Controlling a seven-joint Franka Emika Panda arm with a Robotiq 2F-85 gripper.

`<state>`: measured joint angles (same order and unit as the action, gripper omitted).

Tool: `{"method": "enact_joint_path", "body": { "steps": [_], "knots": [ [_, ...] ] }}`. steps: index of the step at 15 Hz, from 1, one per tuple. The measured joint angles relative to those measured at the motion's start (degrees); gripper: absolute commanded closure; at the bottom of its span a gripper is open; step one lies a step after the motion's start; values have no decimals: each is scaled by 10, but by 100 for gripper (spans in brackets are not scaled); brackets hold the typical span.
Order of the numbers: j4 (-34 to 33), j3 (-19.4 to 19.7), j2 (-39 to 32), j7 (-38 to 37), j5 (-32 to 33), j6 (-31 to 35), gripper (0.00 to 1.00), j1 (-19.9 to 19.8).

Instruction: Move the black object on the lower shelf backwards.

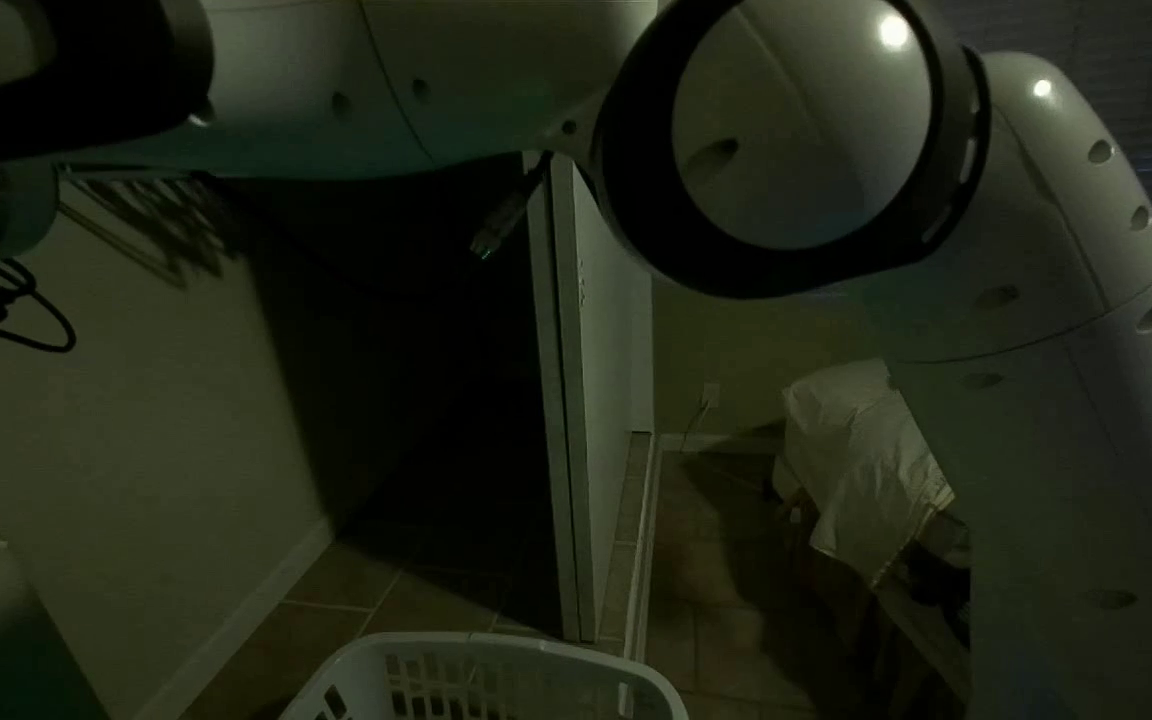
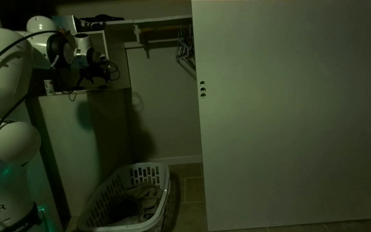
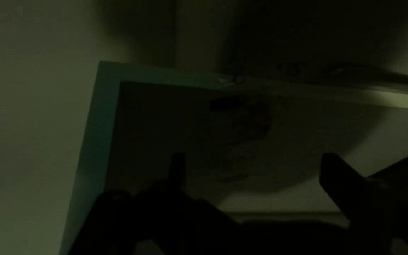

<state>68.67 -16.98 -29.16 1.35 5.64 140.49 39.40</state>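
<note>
Presently, Robotiq gripper (image 3: 253,157), fingers (image 3: 178,170) spread wide, is hanging above lower shelf (image 2: 89,91) in an exterior view, dark shape (image 2: 103,87), possibly the black object, lying just beneath, long axis untellable

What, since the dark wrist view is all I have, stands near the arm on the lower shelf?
Observer: In an exterior view, a small white container with markings stands on the lower shelf, near its edge.
Operator: My view shows the gripper open, nothing more useful. What's down near the floor?
Observer: A white laundry basket with cloth in it.
Operator: And higher up, past the shelf?
Observer: Hangers on a rod, partly hidden behind the door.
</note>
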Motion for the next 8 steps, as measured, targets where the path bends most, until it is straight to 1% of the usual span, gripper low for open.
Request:
{"method": "enact_joint_path", "body": {
  "steps": [2, 8],
  "knots": [
    [1, -2, 18, 1, -1, -32, 0, -2],
    [5, -16, 74, 17, -30, -164, 0, -14]
  ]
}}
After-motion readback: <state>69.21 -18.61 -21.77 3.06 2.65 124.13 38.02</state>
